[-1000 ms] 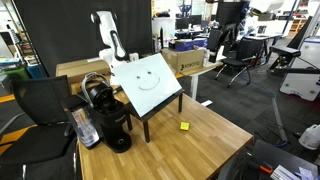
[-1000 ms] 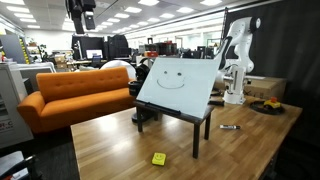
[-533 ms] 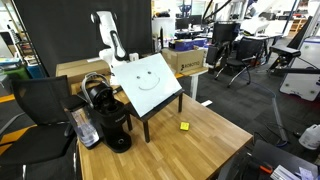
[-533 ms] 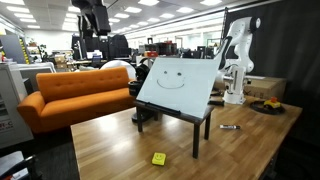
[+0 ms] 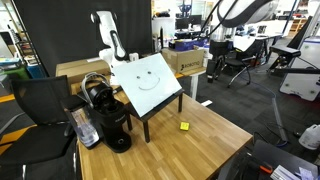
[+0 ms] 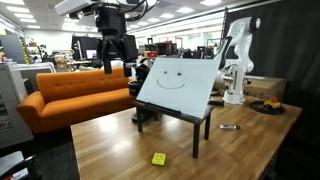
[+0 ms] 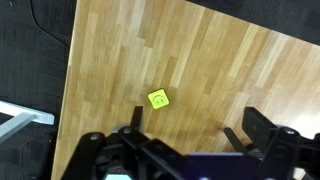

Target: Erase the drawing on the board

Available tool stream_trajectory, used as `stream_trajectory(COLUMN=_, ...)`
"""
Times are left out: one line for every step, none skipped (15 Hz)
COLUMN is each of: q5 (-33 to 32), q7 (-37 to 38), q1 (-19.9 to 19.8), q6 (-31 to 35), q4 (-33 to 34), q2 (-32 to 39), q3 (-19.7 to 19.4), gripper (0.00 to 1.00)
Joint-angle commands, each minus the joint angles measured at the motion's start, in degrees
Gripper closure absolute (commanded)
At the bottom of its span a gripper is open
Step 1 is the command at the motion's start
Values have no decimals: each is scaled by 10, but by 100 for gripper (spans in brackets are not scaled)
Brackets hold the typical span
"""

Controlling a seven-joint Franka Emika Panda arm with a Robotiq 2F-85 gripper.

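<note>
The white board (image 5: pixel 146 82) (image 6: pixel 180 88) stands tilted on its dark frame on the wooden table (image 5: pixel 200 140). The drawing (image 5: pixel 149 83) (image 6: pixel 170 78), a thin-lined smiley face, is on it. My gripper (image 6: pixel 116 58) (image 5: pixel 221 42) hangs high in the air, well apart from the board, in both exterior views. In the wrist view my gripper (image 7: pixel 192 135) is open with nothing between its fingers (image 7: pixel 135 116). It looks down on table wood with the small yellow square on it. Only a bit of the board shows at the bottom edge of the wrist view.
A small yellow square (image 7: pixel 158 99) (image 5: pixel 184 126) (image 6: pixel 158 158) lies on the table in front of the board. A coffee machine (image 5: pixel 110 122) and a black chair (image 5: pixel 35 110) stand beside it. A white arm (image 6: pixel 238 55), a marker (image 6: pixel 229 127) and an orange sofa (image 6: pixel 70 95) are nearby.
My arm and gripper have swung further into both exterior views and come lower. The board and the table objects have not moved. The jaws stay open.
</note>
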Motion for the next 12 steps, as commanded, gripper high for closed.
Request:
stream_trajectory(q5=-4, q7=-65, q1=-10, q6=34, q4=17, q2=53, q3=-12, gripper=0)
stream_trajectory(q5=-3, q7=-81, q1=-12, q6=47, q4=20, q2=69, q3=-17, gripper=0)
stream_trajectory(q5=-2, q7=-95, q1=-15, q6=58, q4=23, q2=84, q3=-20, gripper=0)
stream_trajectory(q5=-1, q7=-106, q1=-17, q6=71, q4=25, q2=97, q3=-22, gripper=0)
stream_trajectory(q5=2, q7=-119, q1=-20, q6=83, q4=28, q2=112, q3=-24, gripper=0)
stream_trajectory(q5=2, q7=-127, q1=-23, q6=95, q4=30, q2=126, q3=-24, gripper=0)
stream_trajectory(q5=2, q7=-131, q1=-26, q6=105, q4=32, q2=138, q3=-24, gripper=0)
stream_trajectory(q5=4, q7=-136, q1=-29, q6=110, q4=36, q2=149, q3=-22, gripper=0)
stream_trajectory(q5=8, q7=-136, q1=-31, q6=109, q4=40, q2=157, q3=-20, gripper=0)
stream_trajectory(q5=7, q7=-131, q1=-33, q6=104, q4=44, q2=159, q3=-18, gripper=0)
stream_trajectory(q5=6, q7=-133, q1=-33, q6=91, q4=47, q2=158, q3=-15, gripper=0)
stream_trajectory(q5=2, q7=-120, q1=-34, q6=107, q4=34, q2=155, q3=-14, gripper=0)
